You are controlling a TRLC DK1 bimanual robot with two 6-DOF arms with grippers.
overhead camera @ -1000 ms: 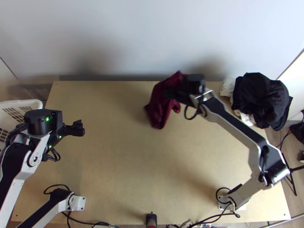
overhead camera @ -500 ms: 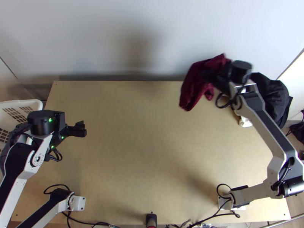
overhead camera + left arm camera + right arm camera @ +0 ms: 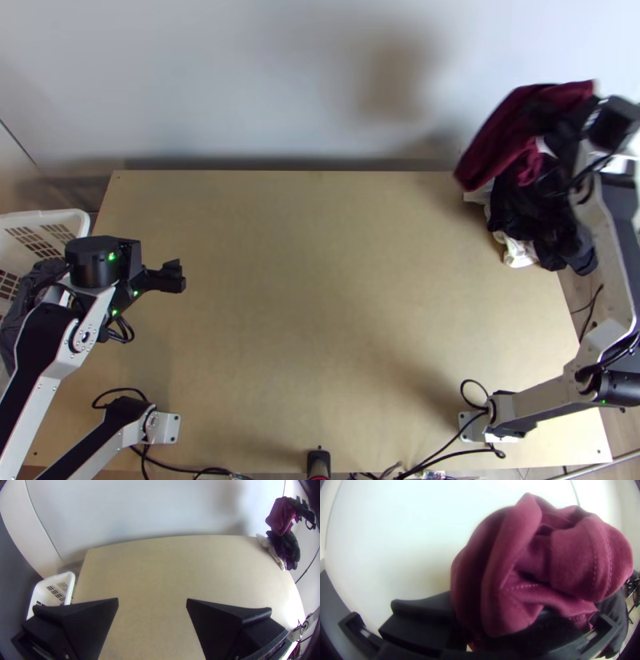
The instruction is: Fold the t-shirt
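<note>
Landmark for all places: the dark pile [image 3: 534,210] of garments at the tabletop [image 3: 320,320]'s far corner, on the right arm's side.

T-shirt [image 3: 500,136], maroon: up in the air, partly over the dark pile in the top view, reaching past it towards the far wall and the middle. Bunched, with loose folds and stitched seams showing in the right wrist view; no neat fold made out. Cannot tell if its lower edge touches the pile.

Right claw [image 3: 546,116]: clamped on the t-shirt, cloth gathered between its 2 fingers, above the pile. Which part of the garment is pinched, cannot tell.

Left claw [image 3: 152,600]: 2 fingers well apart, nothing between them; far across the tabletop from the pile, near the white basket [image 3: 56,214].

Key relation: seen from above, the cloth's long axis slants from the right claw past the pile towards the tabletop's middle, bulk on that inner side. Right arm is much the nearer; the left is out of reach of this garment as things stand.

Judgement: this looks like carrying, not folding. If the t-shirt is meant for the pile, next comes lowering and letting go; if for folding, it must return to the middle and be spread. Risk: a trailing edge snagging the pile, or a release missing it towards the wall.
</note>
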